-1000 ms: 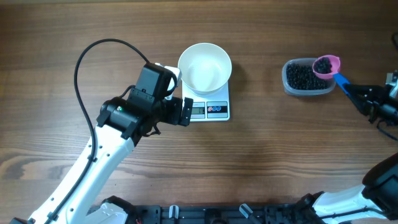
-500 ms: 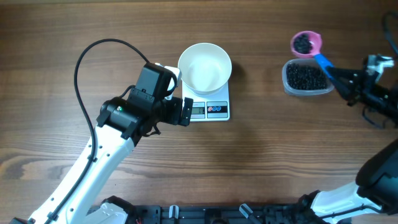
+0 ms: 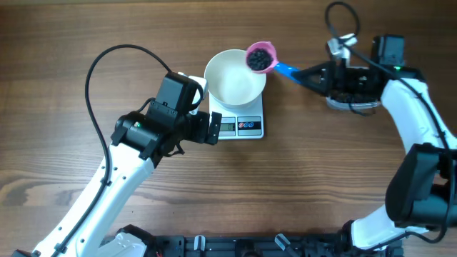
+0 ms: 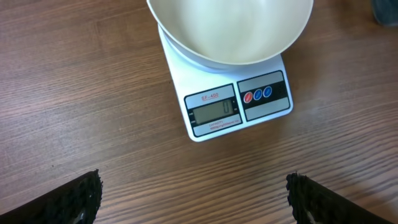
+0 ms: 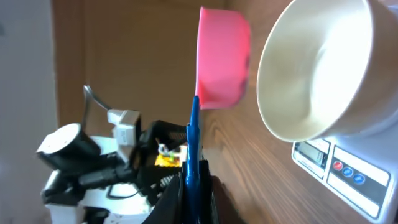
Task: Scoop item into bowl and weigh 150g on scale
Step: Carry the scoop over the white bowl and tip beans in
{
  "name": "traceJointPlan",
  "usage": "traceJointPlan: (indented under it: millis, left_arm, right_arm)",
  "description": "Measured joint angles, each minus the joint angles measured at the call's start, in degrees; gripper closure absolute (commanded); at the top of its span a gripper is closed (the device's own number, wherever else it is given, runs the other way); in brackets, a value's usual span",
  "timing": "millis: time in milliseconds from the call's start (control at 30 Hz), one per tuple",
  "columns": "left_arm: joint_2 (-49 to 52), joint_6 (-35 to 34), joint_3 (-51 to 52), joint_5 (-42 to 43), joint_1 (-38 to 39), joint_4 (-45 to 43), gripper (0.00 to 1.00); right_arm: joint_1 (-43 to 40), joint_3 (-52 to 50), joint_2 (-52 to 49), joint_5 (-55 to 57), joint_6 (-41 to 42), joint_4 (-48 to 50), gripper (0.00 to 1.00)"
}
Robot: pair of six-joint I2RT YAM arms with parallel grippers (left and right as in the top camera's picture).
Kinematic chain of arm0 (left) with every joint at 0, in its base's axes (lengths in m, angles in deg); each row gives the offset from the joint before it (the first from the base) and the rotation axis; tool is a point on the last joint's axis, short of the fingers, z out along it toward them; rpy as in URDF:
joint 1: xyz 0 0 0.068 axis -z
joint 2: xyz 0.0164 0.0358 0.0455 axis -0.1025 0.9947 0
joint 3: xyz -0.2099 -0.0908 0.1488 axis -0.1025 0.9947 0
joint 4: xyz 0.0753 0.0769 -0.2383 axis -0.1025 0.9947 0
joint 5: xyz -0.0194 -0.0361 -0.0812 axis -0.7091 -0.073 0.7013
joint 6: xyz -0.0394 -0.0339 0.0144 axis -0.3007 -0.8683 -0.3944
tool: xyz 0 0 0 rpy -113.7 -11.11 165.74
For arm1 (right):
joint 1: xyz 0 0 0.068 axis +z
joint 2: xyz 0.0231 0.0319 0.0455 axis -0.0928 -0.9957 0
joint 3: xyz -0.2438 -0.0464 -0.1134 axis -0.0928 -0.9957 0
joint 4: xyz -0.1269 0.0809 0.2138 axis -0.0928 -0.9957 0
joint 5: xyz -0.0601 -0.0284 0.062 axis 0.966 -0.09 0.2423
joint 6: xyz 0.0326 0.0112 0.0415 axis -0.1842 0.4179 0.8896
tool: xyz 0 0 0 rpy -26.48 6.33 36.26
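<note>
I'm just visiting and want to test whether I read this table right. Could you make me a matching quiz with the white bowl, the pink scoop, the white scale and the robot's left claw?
Things:
1. round plain white bowl
2. small pink plastic scoop with a blue handle
3. flat white rectangular kitchen scale
4. left claw

States:
A. open, holding nothing
B. loaded with black beans, over the bowl's rim
C. display reads zero
D. empty, standing on the scale

Pairs: 1-D, 2-B, 3-C, 4-A
</note>
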Motion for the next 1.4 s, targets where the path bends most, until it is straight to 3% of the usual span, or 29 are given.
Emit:
traceJointPlan:
  millis: [133,333,633,1133,1400]
  left_arm:
    - [0.0,0.0,0.0,0.0,0.0,0.09,0.0]
    - [0.0,0.0,0.0,0.0,0.0,0.11,0.0]
    - [0.0,0.0,0.0,0.0,-0.02,0.13,0.0]
    - [0.0,0.0,0.0,0.0,-0.02,0.11,0.0]
    - [0.0,0.0,0.0,0.0,0.0,0.13,0.0]
  right_arm:
    - [5.99,0.0,0.0,7.69,5.4,8.96,0.96]
    - [10.93,0.02,0.02,20.09,5.29,15.45,0.95]
    - [17.62,0.13,6.19,42.07,-7.34,12.98,0.96]
    - [20.96,0.26,10.82,54.77,-20.06,6.95,0.96]
    - [28.52,0.26,10.82,68.59,-25.29,6.95,0.96]
